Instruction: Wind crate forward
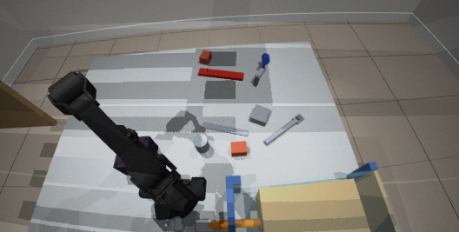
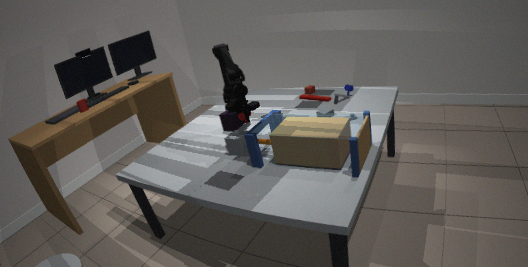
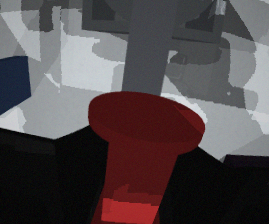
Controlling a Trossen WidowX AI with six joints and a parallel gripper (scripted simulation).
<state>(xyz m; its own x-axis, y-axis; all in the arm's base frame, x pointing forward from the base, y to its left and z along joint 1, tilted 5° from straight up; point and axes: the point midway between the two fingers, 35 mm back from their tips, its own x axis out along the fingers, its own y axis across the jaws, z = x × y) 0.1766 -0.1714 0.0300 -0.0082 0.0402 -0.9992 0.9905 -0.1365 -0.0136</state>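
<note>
Red and rigid by the look of it, the winch handle's grip point(image 2: 244, 117) point(image 3: 144, 165) is clamped in your gripper point(image 1: 180, 221) point(image 2: 244, 114) point(image 3: 137, 123), low in the top frame. Keep hold below its flared cap. The tan crate point(image 1: 310, 203) point(image 2: 310, 141), lower right there, sits flat, short of the blue frame point(image 1: 230, 199) point(image 2: 254, 149); it looks light and stiff, so wind gently lest it tip.

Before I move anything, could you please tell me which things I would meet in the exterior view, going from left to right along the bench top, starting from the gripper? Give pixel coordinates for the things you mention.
gripper point(image 1: 201, 222) point(image 2: 248, 114) point(image 3: 137, 123) → crate point(image 1: 310, 203) point(image 2: 310, 144) → blue-knobbed tool point(image 1: 259, 71) point(image 2: 348, 88) → tan end panel point(image 1: 379, 190) point(image 2: 365, 144)
</note>
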